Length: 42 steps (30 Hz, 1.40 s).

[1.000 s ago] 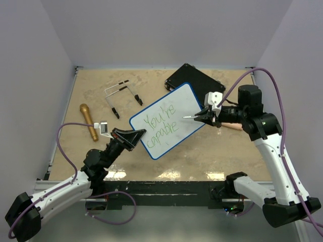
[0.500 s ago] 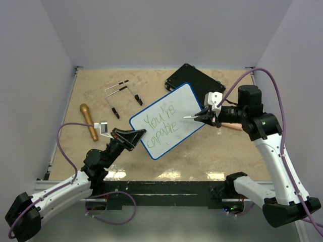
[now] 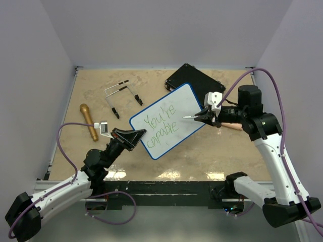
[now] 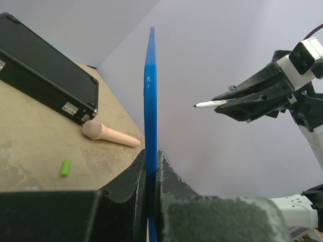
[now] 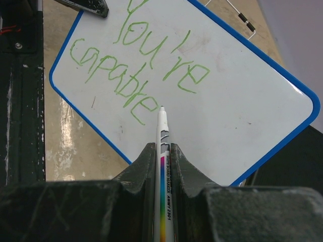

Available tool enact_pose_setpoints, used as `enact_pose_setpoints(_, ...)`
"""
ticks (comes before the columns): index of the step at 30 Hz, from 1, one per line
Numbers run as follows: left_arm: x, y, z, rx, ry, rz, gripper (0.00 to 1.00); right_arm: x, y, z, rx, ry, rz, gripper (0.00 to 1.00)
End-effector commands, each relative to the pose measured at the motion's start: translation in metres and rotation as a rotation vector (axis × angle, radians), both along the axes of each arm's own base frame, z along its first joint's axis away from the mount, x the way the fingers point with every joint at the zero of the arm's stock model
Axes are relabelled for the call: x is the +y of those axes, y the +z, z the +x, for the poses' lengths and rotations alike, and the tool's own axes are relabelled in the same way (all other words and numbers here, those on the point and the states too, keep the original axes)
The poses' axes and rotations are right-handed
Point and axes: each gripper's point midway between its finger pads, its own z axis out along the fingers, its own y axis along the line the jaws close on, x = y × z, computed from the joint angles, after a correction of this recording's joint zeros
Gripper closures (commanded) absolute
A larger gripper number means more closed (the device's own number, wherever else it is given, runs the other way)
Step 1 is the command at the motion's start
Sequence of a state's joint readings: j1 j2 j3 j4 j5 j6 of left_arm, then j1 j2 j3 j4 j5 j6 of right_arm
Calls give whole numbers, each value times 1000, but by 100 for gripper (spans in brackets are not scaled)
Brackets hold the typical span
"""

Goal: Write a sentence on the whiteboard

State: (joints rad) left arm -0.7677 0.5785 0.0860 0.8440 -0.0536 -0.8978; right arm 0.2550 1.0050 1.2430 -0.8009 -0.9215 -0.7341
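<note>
Blue-rimmed and thin, the whiteboard (image 3: 187,107) stands tilted just on the near side of the black case (image 3: 194,80), one corner overlapping it. Your left gripper (image 4: 151,157) is clamped on the rim at the end farthest from the case. Your right gripper (image 5: 161,151) pinches the marker (image 5: 162,132), its tip apart from the sentence (image 5: 136,65). The board looks light, stiff and slick, so hold it by the rim and press softly, or it may pivot.

Bright, even, diffuse light; soft faint shadows; slight glare on the table (image 3: 166,174)
</note>
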Motion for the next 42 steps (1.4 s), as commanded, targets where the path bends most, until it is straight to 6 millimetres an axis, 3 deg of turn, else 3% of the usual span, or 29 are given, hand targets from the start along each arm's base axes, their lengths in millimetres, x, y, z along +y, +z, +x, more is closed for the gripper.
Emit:
enact_pose_setpoints(1,12,72,-14,-159,-14,-172,100,-2,4,1,-28,-10,-2,100)
enact_pose_setpoints(42,13,71,-14,-157,-12,-175,100,-5,-1,5,-32,-33,-16,100)
